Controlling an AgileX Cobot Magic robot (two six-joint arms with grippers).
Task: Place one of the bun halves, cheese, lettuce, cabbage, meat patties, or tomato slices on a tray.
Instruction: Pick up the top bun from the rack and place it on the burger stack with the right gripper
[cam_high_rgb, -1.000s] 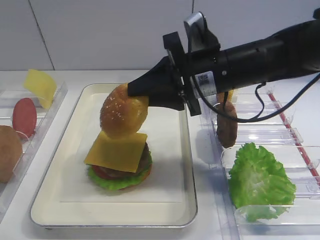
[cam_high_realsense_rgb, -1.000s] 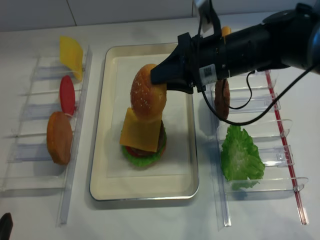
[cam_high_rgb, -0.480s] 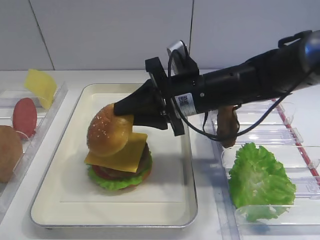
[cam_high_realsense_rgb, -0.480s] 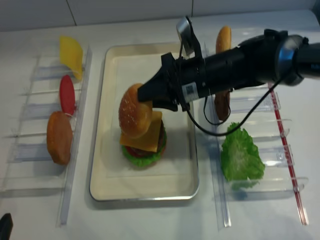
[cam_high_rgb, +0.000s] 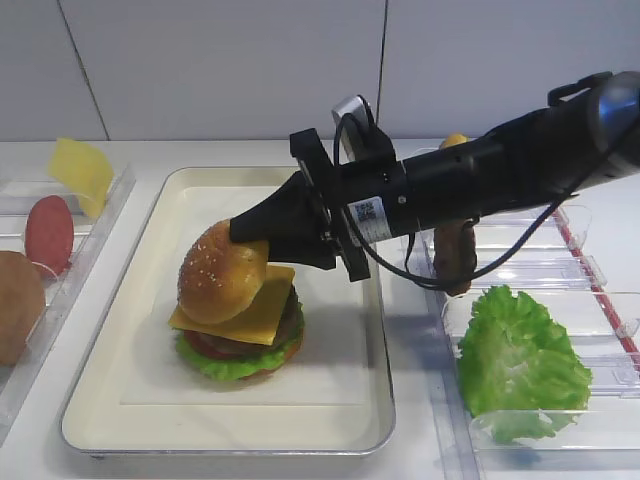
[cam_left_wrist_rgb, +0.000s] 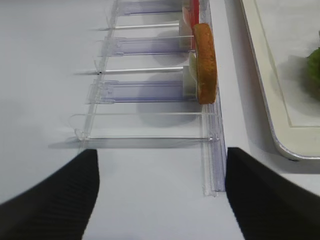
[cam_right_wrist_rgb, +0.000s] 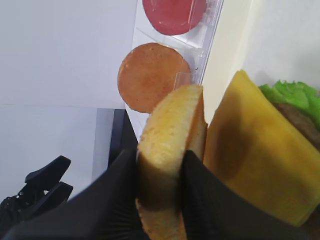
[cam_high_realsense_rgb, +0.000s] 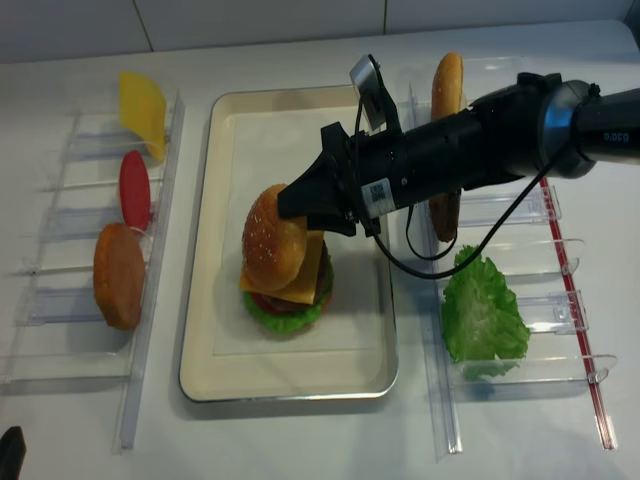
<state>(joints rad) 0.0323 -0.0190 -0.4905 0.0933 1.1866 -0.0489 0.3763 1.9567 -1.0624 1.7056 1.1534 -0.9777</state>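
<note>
A sesame-seeded bun half leans tilted on the left part of a yellow cheese slice. The cheese tops a stack with a meat patty, a tomato slice and lettuce on the silver-rimmed tray. My right gripper reaches in from the right and is shut on the bun's edge, one black finger on each side. My left gripper stands open over bare white table by the clear left rack, holding nothing.
The left rack holds a cheese slice, a tomato slice and a seedless bun half. The right rack holds a lettuce leaf, an upright patty and a bun. My right arm spans the tray's right rim.
My right gripper has carried the bun half down and to the left, from above the stack to lying against the cheese slice. The stack and racks have not moved.
</note>
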